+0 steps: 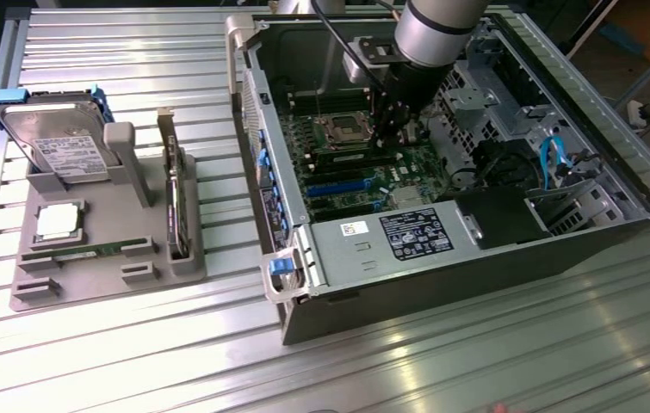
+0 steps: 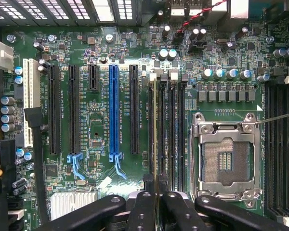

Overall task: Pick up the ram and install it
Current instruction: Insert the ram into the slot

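Note:
My gripper [image 2: 156, 195] is inside the open computer case [image 1: 600, 232], low over the motherboard [image 2: 96, 120]. Its black fingers [image 2: 143, 209] are shut on the ram [image 2: 156, 134]. The wrist view catches the ram edge-on, as a thin pale line running along the memory slots [image 2: 176, 134] beside the empty CPU socket [image 2: 226, 159]. It lines up with the slot nearest the black expansion slots. I cannot tell whether it is seated or still just above the slot. In the exterior view the gripper [image 1: 399, 129] hangs under the arm, next to the CPU socket [image 1: 342, 131].
On the exterior view's left a grey holder [image 1: 107, 275] carries a hard drive with blue clips [image 1: 55, 142], a dark expansion card [image 1: 176, 206] and a thin green strip [image 1: 77, 252]. The power supply [image 1: 382, 237], drive cage [image 1: 497, 95] and blue cables [image 1: 554, 159] crowd the case.

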Robot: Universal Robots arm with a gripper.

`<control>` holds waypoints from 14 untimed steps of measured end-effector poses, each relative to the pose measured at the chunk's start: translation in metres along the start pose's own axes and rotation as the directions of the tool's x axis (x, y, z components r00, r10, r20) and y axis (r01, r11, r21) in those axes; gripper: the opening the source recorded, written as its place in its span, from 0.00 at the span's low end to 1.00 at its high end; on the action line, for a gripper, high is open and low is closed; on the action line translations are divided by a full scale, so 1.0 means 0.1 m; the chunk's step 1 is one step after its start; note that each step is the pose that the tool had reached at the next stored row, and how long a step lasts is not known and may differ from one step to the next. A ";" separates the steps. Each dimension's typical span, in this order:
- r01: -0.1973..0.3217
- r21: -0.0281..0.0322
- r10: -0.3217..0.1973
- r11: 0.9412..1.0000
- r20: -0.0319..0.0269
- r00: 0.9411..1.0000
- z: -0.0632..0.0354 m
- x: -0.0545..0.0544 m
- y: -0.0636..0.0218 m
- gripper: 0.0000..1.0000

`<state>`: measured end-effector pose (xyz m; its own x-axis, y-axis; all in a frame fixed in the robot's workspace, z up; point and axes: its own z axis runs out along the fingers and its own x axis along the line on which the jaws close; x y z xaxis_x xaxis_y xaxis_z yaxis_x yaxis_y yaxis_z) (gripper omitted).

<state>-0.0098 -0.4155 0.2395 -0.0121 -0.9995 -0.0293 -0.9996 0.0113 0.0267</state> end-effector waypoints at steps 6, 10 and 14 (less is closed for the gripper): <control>0.000 0.000 0.000 1.000 0.000 1.000 0.005 0.00 0.000 0.12; 0.000 0.000 0.000 1.000 0.000 1.000 0.006 -0.01 0.000 0.12; 0.000 0.000 0.000 1.000 0.000 1.000 0.006 -0.01 0.000 0.12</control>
<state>-0.0098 -0.4147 0.2389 -0.0121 -0.9995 -0.0291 -0.9996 0.0113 0.0267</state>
